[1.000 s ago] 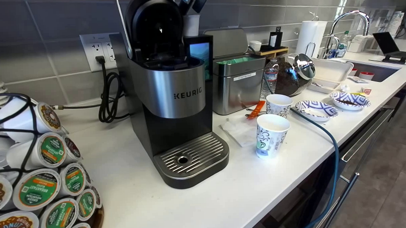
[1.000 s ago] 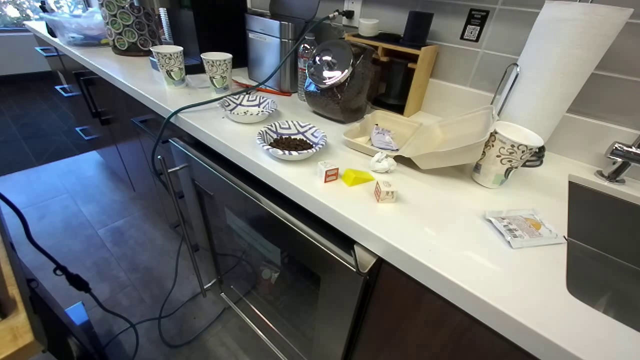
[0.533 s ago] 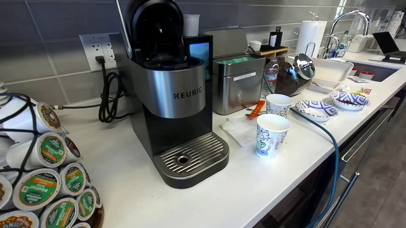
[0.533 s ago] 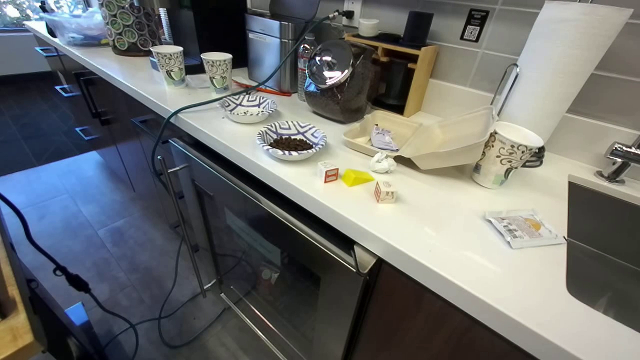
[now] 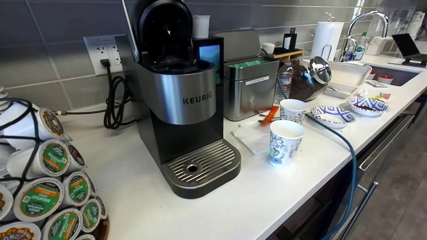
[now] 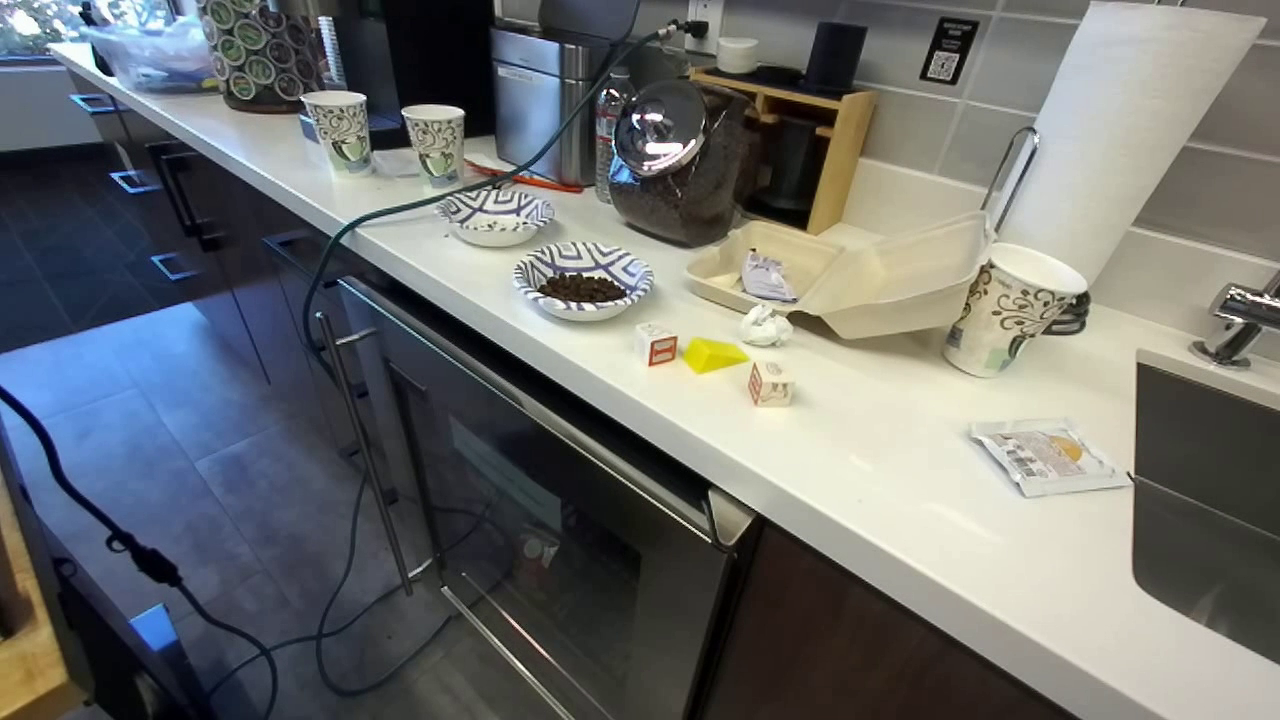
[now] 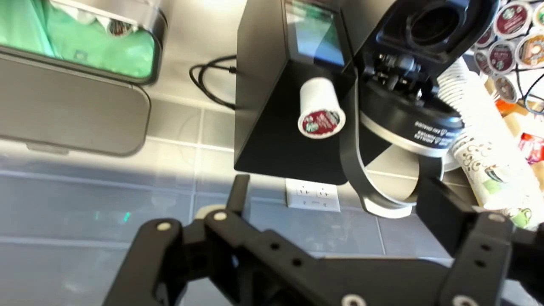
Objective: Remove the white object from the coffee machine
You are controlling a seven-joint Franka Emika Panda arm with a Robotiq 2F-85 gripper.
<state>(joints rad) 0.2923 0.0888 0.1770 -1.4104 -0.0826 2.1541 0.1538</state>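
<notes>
Moved out of an exterior view, the claw (image 7: 341,202) gapes wide, apart from the white pod (image 7: 320,106) below.

One coffee machine (image 5: 179,96) — one white pod (image 7: 318,95) on top, two patterned bowls (image 6: 497,236), two printed cubes (image 6: 656,344), two fingers (image 7: 442,212)

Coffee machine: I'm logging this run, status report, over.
Gripper open, grasping nothing. White pod standing atop coffee machine, not removed. Raised handle beside pod, may crowd approach.

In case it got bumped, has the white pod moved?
No: in an exterior view, the white pod keeps its place on the coffee machine, above the screen.
</notes>
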